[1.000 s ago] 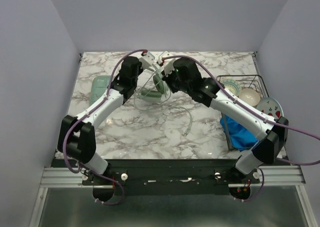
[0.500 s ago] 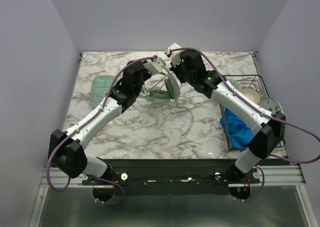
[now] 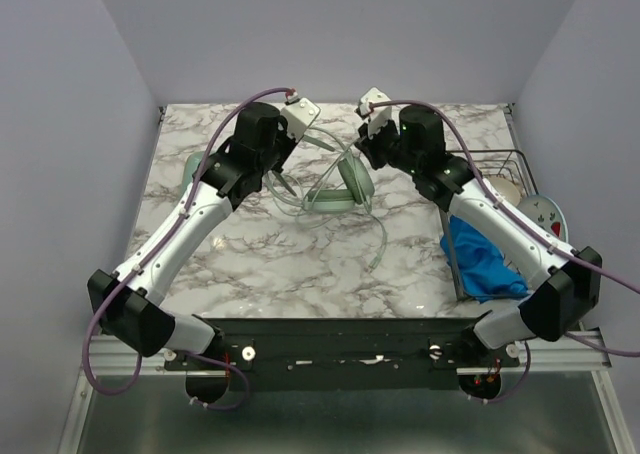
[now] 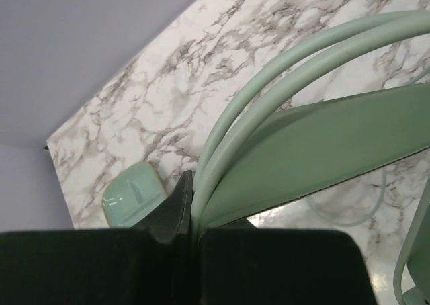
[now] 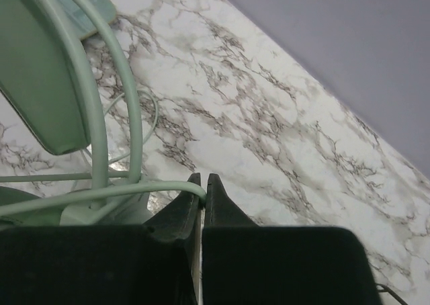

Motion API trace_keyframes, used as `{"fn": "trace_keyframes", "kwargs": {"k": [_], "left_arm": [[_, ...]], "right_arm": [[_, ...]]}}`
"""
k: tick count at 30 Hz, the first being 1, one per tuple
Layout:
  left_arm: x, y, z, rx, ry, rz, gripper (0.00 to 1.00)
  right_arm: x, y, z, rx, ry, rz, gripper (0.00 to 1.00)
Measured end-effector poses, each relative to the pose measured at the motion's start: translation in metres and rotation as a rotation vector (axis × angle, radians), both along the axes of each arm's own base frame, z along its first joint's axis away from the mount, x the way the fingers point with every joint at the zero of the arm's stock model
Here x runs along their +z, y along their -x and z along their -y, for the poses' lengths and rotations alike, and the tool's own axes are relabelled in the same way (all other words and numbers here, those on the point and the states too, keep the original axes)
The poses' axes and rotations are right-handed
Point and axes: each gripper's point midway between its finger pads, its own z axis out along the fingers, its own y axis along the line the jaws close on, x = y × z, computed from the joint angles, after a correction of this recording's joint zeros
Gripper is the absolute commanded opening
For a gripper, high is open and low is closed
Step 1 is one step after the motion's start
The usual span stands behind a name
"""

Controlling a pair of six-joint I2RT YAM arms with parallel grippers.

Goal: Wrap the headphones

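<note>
The left gripper is closed on two strands of the headband. The right gripper pinches one strand of the cable at its tips. Between both, the headphones are at the far middle of the table.

The left arm and right arm are stretching forward, wrists angling inward on either side of the headphones. The left hand is pinching two slim green strands of them. The right hand is pressing its fingers together on their cable.
</note>
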Motion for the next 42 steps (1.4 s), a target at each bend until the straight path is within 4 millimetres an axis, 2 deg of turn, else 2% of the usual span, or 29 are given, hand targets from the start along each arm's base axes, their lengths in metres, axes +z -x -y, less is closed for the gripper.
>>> {"fn": "trace_keyframes", "kwargs": {"k": [2,3,4,6,9,13,15,19,22,26,29,31,33,36,38,42], "left_arm": [[0.002,0.005,0.000,0.013,0.040,-0.037,0.00],[0.002,0.007,0.000,0.015,0.051,-0.045,0.00],[0.002,0.009,0.001,0.012,0.061,-0.057,0.00],[0.002,0.015,0.005,0.005,0.092,-0.087,0.00],[0.009,0.025,0.009,-0.015,0.134,-0.126,0.00],[0.028,0.039,0.013,-0.050,0.182,-0.141,0.00],[0.042,0.045,0.012,-0.060,0.204,-0.128,0.00],[0.070,0.055,0.009,-0.069,0.241,-0.086,0.00],[0.085,0.058,0.007,-0.071,0.260,-0.064,0.00],[0.110,0.062,0.005,-0.067,0.298,-0.027,0.00],[0.132,0.065,0.003,-0.066,0.327,0.009,0.00],[0.148,0.067,0.001,-0.062,0.354,0.044,0.00],[0.160,0.068,-0.002,-0.048,0.376,0.071,0.00],[0.166,0.067,-0.004,-0.025,0.401,0.081,0.00],[0.167,0.064,-0.006,-0.003,0.418,0.077,0.00],[0.170,0.055,-0.008,0.031,0.448,0.071,0.00]], "right_arm": [[0.005,0.003,-0.002,0.026,-0.055,0.016,0.10],[0.008,0.005,-0.001,0.033,-0.074,0.023,0.19],[0.010,0.005,-0.002,0.041,-0.094,0.029,0.23],[0.017,0.007,-0.007,0.071,-0.147,0.043,0.25],[0.024,0.007,-0.012,0.100,-0.203,0.062,0.43],[0.028,0.003,-0.014,0.108,-0.275,0.076,0.50],[0.031,0.003,-0.016,0.119,-0.304,0.075,0.57],[0.047,0.004,-0.030,0.185,-0.411,0.099,0.62],[0.048,0.003,-0.046,0.253,-0.482,0.085,0.64],[0.020,-0.005,-0.072,0.320,-0.557,-0.030,0.64],[-0.006,-0.010,-0.083,0.329,-0.592,-0.121,0.64],[-0.015,-0.012,-0.085,0.325,-0.601,-0.149,0.65],[-0.024,-0.010,-0.085,0.320,-0.604,-0.169,0.68],[-0.037,-0.009,-0.081,0.299,-0.592,-0.181,0.72],[-0.051,-0.008,-0.075,0.261,-0.562,-0.195,0.74],[-0.064,-0.018,-0.055,0.139,-0.490,-0.194,0.77]]}}
